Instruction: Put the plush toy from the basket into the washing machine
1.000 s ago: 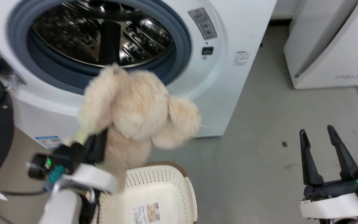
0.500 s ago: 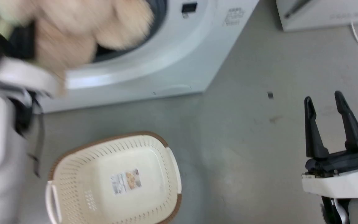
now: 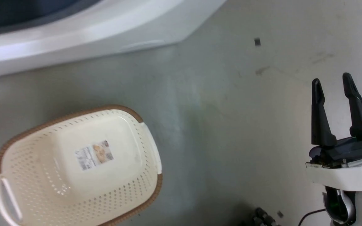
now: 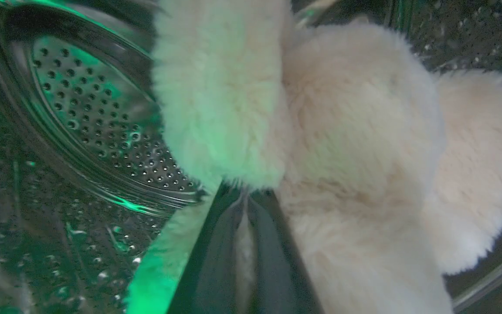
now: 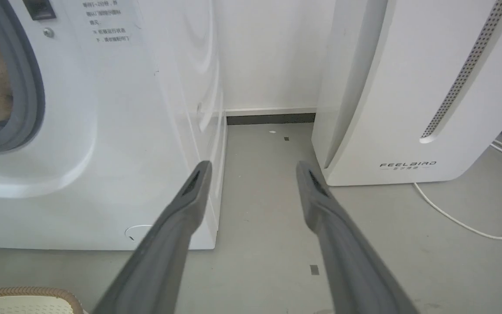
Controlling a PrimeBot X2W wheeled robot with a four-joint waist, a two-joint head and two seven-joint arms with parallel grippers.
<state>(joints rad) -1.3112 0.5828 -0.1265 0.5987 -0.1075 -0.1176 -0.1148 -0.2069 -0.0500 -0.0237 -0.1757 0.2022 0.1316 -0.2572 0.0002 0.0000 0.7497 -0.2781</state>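
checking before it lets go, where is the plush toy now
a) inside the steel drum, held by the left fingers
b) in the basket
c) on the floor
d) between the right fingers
a: the left fingers pinch the plush toy, with the perforated steel drum all around it

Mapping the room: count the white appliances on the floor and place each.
2. The washing machine stands at the left of the right wrist view; the plain white appliance stands at its right, floor between them. More may be hidden.
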